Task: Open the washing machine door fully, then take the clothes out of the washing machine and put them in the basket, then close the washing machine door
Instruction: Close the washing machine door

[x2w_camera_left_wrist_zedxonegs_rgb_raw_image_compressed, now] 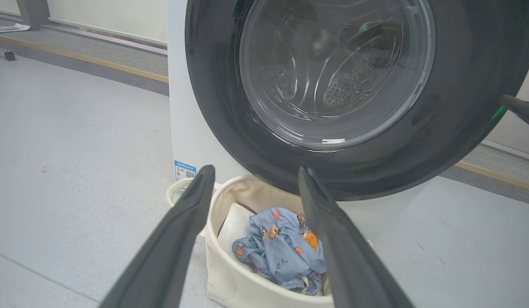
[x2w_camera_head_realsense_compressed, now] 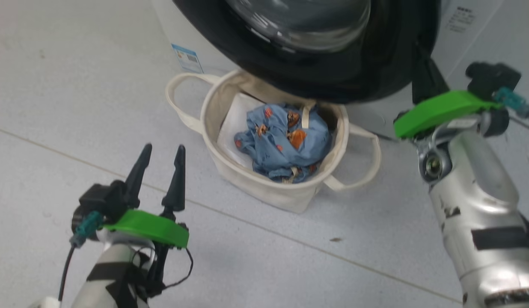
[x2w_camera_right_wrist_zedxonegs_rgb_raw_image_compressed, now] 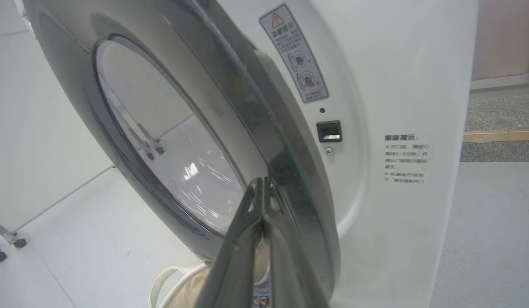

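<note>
The washing machine door, large round glossy black, stands ajar upper centre; we fear our closed right gripper slips off its rim; left gripper open, empty.

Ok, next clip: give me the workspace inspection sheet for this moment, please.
Surface: grey speckled floor with tile seams.
Job's things: washing machine door ajar, hanging over the basket; washing machine with its latch slot exposed; clothes bundled in the basket beside a white sheet.
Clutter: small dark speck on the floor.
Grippers: left gripper open, empty, short of the basket; right gripper shut, at the door's rim, contact unclear.
Cables: black cable looping at the left wrist.
Surroundings: wall skirting; castored stand foot.
</note>
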`<state>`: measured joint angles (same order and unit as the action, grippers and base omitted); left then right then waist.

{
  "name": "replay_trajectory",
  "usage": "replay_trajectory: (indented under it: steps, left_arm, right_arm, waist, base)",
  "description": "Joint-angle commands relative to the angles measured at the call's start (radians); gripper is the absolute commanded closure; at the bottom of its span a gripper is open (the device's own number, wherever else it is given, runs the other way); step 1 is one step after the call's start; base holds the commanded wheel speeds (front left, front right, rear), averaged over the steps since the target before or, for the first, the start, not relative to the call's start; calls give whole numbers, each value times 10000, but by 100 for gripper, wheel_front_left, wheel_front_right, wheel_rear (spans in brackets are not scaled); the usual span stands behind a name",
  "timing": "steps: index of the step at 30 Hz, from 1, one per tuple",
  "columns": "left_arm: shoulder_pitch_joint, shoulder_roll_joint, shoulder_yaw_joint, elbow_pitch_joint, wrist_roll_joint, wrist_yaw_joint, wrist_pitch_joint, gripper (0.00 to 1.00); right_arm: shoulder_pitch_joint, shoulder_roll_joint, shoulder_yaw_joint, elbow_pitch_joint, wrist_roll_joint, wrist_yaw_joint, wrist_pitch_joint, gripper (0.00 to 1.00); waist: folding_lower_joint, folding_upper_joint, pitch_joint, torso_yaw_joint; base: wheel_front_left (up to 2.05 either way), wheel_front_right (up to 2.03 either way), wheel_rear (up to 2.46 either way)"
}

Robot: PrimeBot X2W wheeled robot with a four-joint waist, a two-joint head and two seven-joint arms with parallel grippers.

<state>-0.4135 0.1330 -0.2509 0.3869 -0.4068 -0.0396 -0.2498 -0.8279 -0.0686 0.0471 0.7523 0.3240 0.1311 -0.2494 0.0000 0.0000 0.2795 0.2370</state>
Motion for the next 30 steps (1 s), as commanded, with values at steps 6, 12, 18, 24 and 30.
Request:
replay_trajectory:
  steps: [6,12,18,24,30]
  left_arm:
    - [-725,83,593,-488,157,-39,-120,0]
    - [-952,-79,702,-467,322,-111,-120,0]
    - [-1089,-245,773,-407,458,-196,-120,0]
    - [-1115,-351,892,-329,579,-276,-120,0]
    - [-1110,-429,1004,-183,691,-387,-120,0]
  right_arm:
    - [-1324,181,-573,255,-405,-4,-123,100]
    - [-2030,182,-1460,609,-848,-4,-123,100]
    - [-2444,182,-1860,710,-1167,-4,-123,100]
    - [-2615,182,-2097,681,-1302,-4,-124,100]
    - [-2493,183,-1991,707,-1255,-4,-124,17]
  waist:
    - [0,0,780,-200]
    - [0,0,1119,-120]
    - [0,0,1366,26]
    - [0,0,1459,78]
    - [0,0,1242,68]
  base:
    - [0,0,0]
    - [0,0,0]
    - [0,0,0]
    - [0,0,0]
    - [0,0,0]
